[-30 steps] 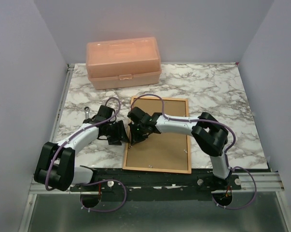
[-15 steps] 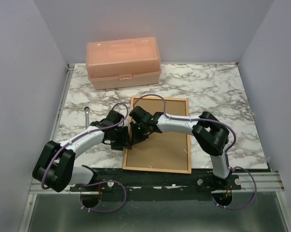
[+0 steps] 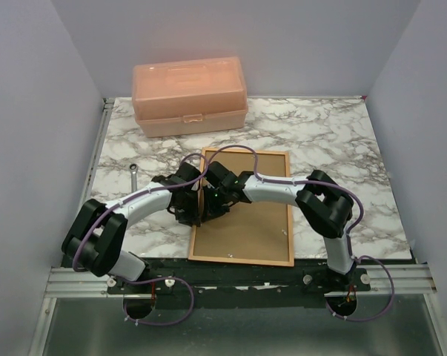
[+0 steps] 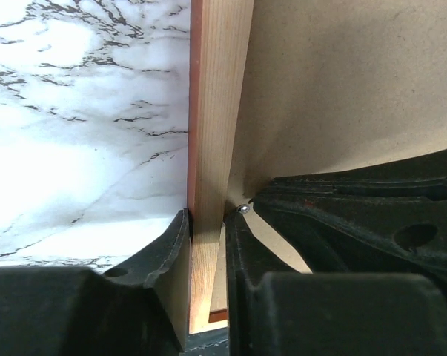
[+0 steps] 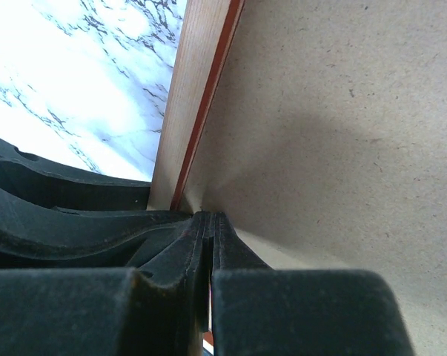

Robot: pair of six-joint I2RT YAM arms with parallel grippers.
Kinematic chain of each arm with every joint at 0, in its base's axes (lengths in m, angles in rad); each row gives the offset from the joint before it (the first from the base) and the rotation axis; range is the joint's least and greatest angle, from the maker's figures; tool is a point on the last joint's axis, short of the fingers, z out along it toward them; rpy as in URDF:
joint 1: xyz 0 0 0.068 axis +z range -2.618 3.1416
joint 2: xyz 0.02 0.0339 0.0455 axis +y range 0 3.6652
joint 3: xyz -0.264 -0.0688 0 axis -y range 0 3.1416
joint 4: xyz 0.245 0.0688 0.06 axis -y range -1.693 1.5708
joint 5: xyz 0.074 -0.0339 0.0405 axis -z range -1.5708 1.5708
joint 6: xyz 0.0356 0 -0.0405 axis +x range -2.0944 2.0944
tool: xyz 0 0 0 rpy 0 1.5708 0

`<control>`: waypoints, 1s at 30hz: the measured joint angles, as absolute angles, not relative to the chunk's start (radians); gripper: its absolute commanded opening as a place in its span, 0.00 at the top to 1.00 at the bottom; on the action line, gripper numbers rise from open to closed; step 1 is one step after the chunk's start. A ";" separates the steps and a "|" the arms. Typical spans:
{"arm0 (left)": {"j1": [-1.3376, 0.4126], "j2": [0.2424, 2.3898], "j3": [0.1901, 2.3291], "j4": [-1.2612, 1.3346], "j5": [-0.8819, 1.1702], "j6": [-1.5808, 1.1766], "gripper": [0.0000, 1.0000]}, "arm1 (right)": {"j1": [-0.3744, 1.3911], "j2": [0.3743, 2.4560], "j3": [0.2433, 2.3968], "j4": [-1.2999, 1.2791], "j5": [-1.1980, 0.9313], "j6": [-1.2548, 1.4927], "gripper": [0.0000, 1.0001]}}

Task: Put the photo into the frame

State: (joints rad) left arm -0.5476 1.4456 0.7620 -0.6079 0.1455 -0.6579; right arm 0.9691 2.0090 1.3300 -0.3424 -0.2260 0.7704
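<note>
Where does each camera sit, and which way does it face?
Top: fixed above and behind the bases, looking down on the table; left arm and right arm show whole, meeting at the left edge of the frame.
Left wrist: on the left arm, looking along that edge; own jaws pinch it, right jaws beside.
Right wrist: on the right arm, facing the backing board; own jaws shut, left jaws beside.
Shared: both wrist views show the same frame edge, board and marble.

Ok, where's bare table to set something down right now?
Biggest bare stretch of table: back right, between the box, the frame and the right edge. Left of the frame, only a strip around a small metal tool. Crowded: the frame's left rail, where left gripper and right gripper meet.
</note>
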 measured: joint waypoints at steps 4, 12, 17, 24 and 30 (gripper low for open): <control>-0.548 1.457 0.771 -0.616 0.146 -0.661 1.00 | 0.966 2.010 1.330 -0.343 -0.231 0.770 0.98; -0.548 1.451 0.772 -0.618 0.147 -0.661 0.69 | 0.966 2.010 1.332 -0.344 -0.233 0.770 0.95; -0.550 1.429 0.769 -0.616 0.156 -0.668 0.39 | 0.956 2.004 1.334 -0.352 -0.236 0.770 0.86; -0.557 1.327 0.768 -0.589 0.199 -0.690 0.31 | 0.885 1.914 1.274 -0.368 -0.256 0.797 0.60; -0.551 1.330 0.768 -0.576 0.214 -0.698 0.31 | 0.796 1.698 1.155 -0.400 -0.236 0.813 0.29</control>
State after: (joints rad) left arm -0.5507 1.3296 0.7677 -0.5758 0.2138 -0.6975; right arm 0.7956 1.6978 1.1553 -0.3996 -0.2363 0.8131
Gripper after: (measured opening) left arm 0.688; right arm 0.570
